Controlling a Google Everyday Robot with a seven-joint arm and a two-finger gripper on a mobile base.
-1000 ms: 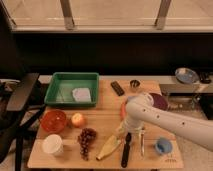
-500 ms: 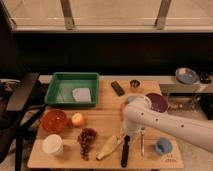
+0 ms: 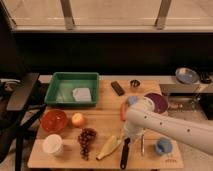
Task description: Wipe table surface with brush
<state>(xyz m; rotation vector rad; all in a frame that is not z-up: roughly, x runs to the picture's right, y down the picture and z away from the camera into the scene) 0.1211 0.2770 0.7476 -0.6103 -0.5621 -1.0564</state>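
The light-wood table surface [image 3: 105, 112] fills the middle of the camera view. The brush [image 3: 123, 153] lies near the front edge, its black handle pointing toward me and its head end hidden under my arm. My white arm [image 3: 170, 129] reaches in from the right. The gripper [image 3: 129, 137] hangs at the arm's end, right over the upper end of the brush handle. A thin silver utensil [image 3: 142, 146] lies just right of the brush.
A green tray [image 3: 57, 82] with a white cloth stands back left. A red bowl [image 3: 53, 120], a peach [image 3: 77, 119], grapes [image 3: 87, 138], a banana [image 3: 108, 147] and a white cup [image 3: 52, 145] lie front left. A purple plate [image 3: 159, 102], a blue cup [image 3: 163, 146] and a black block [image 3: 117, 88] are nearby.
The end of my arm has shifted slightly toward the front of the table, closer over the brush. The brush has shifted slightly toward the front edge; the other objects have not moved.
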